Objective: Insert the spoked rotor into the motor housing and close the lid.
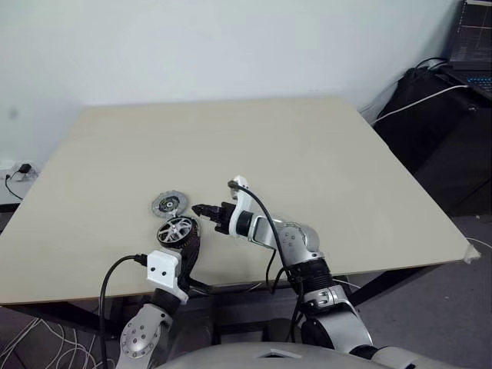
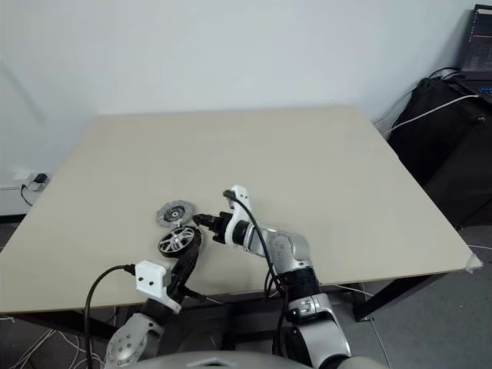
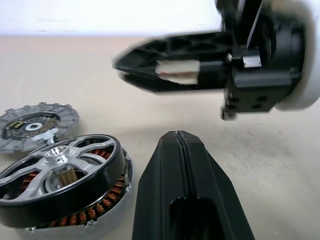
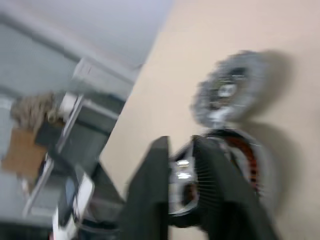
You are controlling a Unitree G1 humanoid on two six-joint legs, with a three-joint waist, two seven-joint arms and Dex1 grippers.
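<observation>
The spoked rotor [image 3: 59, 156], silver with a dark rim, sits on the motor housing [image 3: 107, 198], whose copper windings show under the rim. Both rest near the table's front-left, and the rotor also shows from the head camera [image 1: 178, 229]. The lid [image 1: 167, 204] lies flat on the table just beyond them, its detailed face up, apart from both grippers. My left gripper [image 1: 195, 232] is shut and empty, right beside the rotor's rim. Slightly above the table to the right of the lid, my right gripper [image 1: 199, 209] is slightly open with nothing in it, pointing left toward the parts.
The beige table [image 1: 307, 154] stretches bare behind and to the right. Its front edge [image 1: 231, 280] runs just under my arms. A black cabinet [image 1: 446, 123] with cables stands off the table's right side.
</observation>
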